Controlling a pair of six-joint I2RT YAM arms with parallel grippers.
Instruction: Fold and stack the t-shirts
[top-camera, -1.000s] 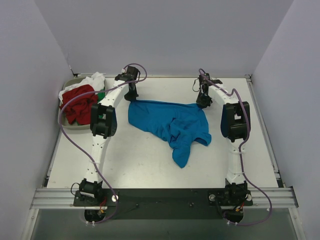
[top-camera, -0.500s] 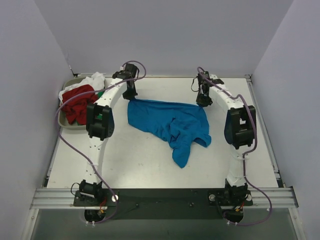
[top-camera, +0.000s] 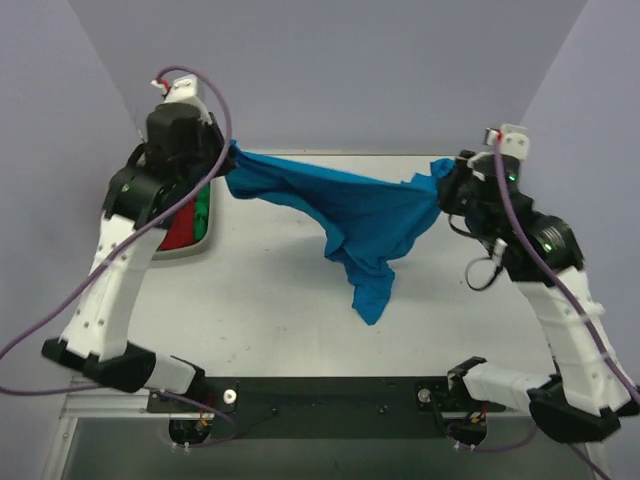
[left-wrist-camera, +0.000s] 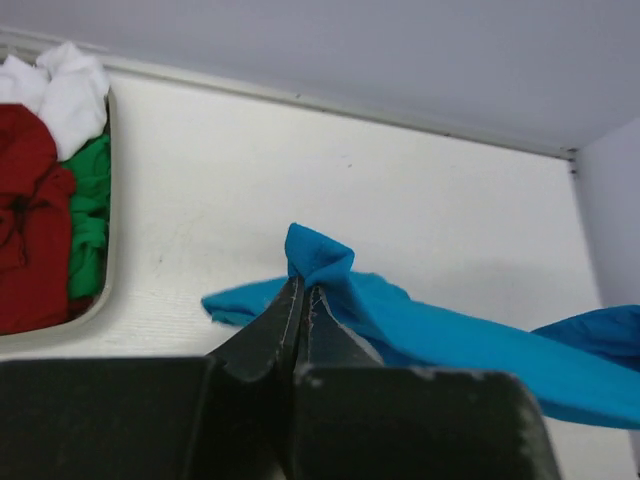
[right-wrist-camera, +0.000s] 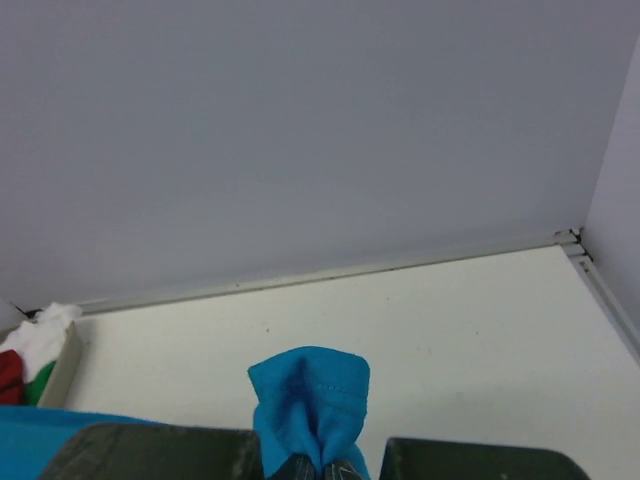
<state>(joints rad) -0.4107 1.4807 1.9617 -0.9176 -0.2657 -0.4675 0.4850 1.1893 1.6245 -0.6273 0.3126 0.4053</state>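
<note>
From above, the left arm (top-camera: 150, 185) hides most of the tray (top-camera: 190, 254), leaving slivers of red t-shirt (top-camera: 180, 232) and green t-shirt (top-camera: 203, 213). The right wrist view's bottom edge cuts off the right tool (right-wrist-camera: 322, 468), its tips buried in the blue t-shirt (right-wrist-camera: 310, 395).

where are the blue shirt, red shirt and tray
blue shirt (top-camera: 372, 215), top view, on its sagging middle span
red shirt (left-wrist-camera: 30, 235), left wrist view, on its crumpled middle
tray (top-camera: 188, 254), top view, on its near rim
</note>
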